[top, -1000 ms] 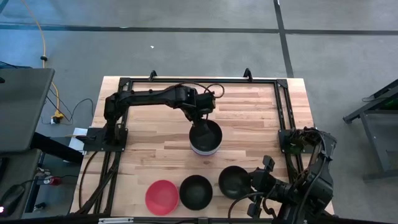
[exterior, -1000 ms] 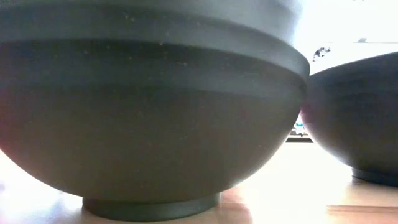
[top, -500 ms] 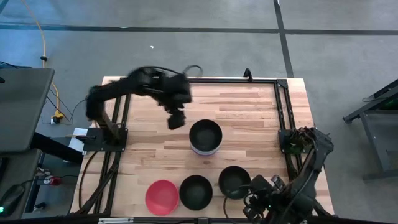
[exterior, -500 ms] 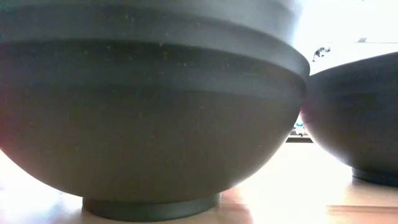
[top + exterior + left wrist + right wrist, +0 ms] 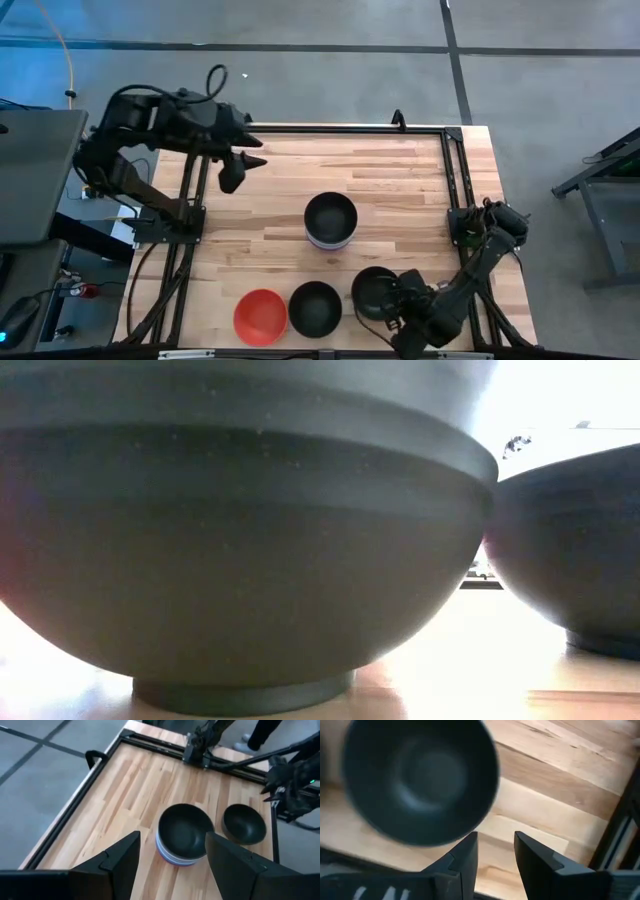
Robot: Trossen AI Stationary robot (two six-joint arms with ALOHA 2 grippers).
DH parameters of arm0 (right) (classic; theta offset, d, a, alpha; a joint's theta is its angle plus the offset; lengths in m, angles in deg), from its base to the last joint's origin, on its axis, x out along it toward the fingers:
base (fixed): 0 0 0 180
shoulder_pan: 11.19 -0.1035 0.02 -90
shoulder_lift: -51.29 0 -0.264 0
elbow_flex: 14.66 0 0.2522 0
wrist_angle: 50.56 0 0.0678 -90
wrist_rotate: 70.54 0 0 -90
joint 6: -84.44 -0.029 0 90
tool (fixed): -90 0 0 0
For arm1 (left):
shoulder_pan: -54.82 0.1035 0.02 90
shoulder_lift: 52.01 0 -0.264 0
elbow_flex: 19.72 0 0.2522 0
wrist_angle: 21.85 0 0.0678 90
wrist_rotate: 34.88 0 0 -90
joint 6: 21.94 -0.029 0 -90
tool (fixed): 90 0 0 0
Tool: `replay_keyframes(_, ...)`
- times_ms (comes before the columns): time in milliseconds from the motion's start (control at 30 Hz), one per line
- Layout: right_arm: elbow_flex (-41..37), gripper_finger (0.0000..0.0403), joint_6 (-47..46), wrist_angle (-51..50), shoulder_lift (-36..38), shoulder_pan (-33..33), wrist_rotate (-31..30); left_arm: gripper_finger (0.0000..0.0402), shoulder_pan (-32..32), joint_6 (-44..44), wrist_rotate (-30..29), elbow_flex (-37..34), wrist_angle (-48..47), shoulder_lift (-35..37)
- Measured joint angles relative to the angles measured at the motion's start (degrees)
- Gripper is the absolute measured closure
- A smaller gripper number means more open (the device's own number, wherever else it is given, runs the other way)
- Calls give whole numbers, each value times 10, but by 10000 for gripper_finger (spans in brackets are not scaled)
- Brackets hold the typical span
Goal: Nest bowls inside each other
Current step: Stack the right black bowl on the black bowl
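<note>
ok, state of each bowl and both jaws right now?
stack: mid-table, black bowl on top, upright, untouched
red bowl: near edge, loose, empty
middle black bowl: near edge, loose, empty
right black bowl: near edge, loose, not gripped
left gripper: jaws open, empty, raised over the far left of the table
right gripper: jaws open, empty, beside right black bowl

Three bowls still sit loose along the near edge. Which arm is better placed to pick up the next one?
Probably the right. Its open pincer sits beside the nearest loose black bowl, which shows at the upper left of its wrist view. The left pincer, open and empty, hangs near the far left corner, away from the stack and the loose bowls.
</note>
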Motion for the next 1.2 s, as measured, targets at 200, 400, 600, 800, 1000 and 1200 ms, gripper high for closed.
replay_keyframes(200,-50,285,2,22,0,32,42,190,-19,10,-15,0,-4,8)
replay_keyframes(400,-104,285,-2,109,0,48,44,190,-27,0,-15,0,-8,3)
replay_keyframes(600,-157,285,-40,176,0,50,74,190,-27,-5,-11,-1,-8,4)
replay_keyframes(800,-173,285,-58,190,0,50,70,190,-27,-20,-9,-1,-8,3)
replay_keyframes(1000,-175,285,-37,169,0,55,42,190,-21,-30,-7,-1,-8,3)
replay_keyframes(1200,-175,285,29,131,0,67,25,190,-17,-30,-7,-1,-8,3)
